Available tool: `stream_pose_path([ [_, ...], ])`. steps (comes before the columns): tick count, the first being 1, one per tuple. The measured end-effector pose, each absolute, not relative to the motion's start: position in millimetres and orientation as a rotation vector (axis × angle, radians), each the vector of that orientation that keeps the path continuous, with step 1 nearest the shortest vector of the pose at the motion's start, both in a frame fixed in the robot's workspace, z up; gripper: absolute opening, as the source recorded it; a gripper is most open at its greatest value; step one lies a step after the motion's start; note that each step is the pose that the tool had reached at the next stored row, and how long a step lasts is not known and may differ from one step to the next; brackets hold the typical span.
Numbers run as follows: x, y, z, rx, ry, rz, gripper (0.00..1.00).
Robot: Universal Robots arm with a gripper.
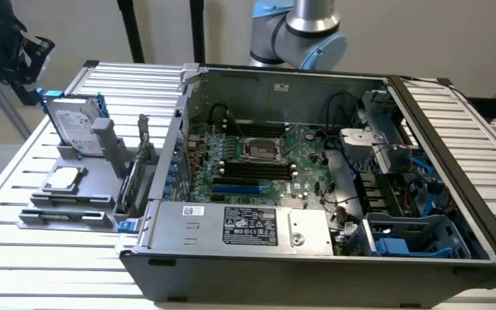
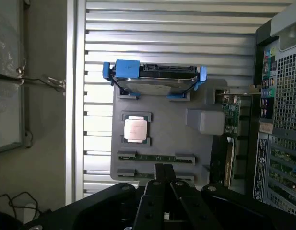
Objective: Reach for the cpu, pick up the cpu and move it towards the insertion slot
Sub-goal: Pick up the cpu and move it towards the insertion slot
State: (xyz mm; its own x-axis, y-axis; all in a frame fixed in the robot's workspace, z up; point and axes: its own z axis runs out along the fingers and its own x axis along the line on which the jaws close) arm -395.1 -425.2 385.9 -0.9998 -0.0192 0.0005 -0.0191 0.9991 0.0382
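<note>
Cpu (image 2: 136, 129), small flat silvery square, lies top up, edges parallel to grey plastic holder (image 2: 176, 141) on slatted metal desk (image 2: 162, 48), well apart from metal-framed square insertion slot (image 1: 261, 150). Black end effector (image 2: 163, 168) hovers clear, fingers closed, empty.

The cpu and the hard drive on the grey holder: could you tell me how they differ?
The cpu is a small square; the hard drive is a larger rectangle. The cpu lies flat in its recess, while the hard drive stands on edge. The cpu's top is plain silver; the hard drive carries a white label and a blue frame. Both rest on the grey holder.
</note>
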Motion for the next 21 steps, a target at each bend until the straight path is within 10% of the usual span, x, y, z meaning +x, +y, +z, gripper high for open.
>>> stream_pose_path([
  [21,-430,-410,372,0.03,-3.141,-0.06,0.11],
])
